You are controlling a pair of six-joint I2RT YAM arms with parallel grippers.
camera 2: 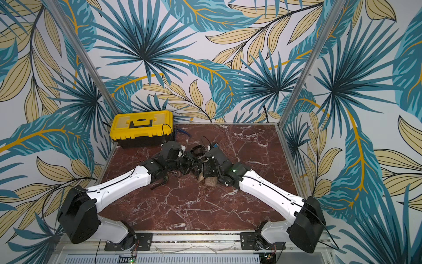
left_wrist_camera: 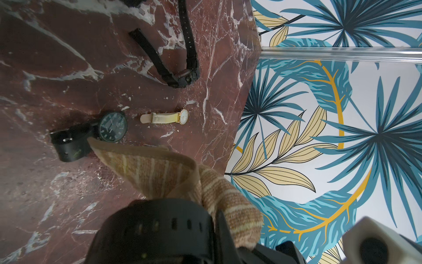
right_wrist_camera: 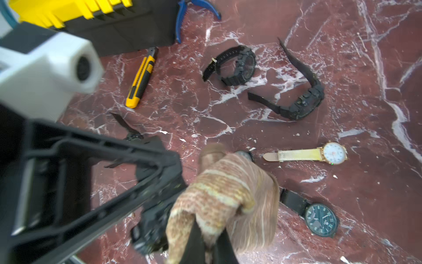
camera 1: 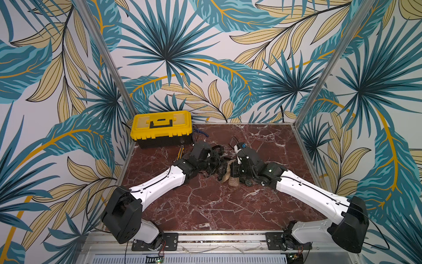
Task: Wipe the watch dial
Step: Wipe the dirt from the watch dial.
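**Both claws meet mid-desk, cloth right up against the watch**

The two arms come in from the front edge of the red marble desk (camera 1: 205,205) and meet around the middle. The left claw (camera 1: 215,165) is clamped tight on a black watch (right_wrist_camera: 149,233) and holds it up off the stone. The right claw (right_wrist_camera: 209,248) is pinched hard on a striped tan cloth (right_wrist_camera: 219,194), and the cloth is bunched right against that watch. I can't make out the dial, since the cloth and the claw are in the way.

Lying on the desk near the claws is a dark-faced watch (right_wrist_camera: 320,219). Near it, but not touching, is a gold watch (right_wrist_camera: 334,153) with a cream strap. Both are face up.

A bit past the claws there's a looped sport watch (right_wrist_camera: 237,66) and a splayed sport watch (right_wrist_camera: 303,100), both black. Further back is a yellow box cutter (right_wrist_camera: 141,80). Blue-handled pliers (right_wrist_camera: 198,6) sit just beside the yellow toolbox (camera 1: 162,128), which is parked in the back left corner against the leafy wall.
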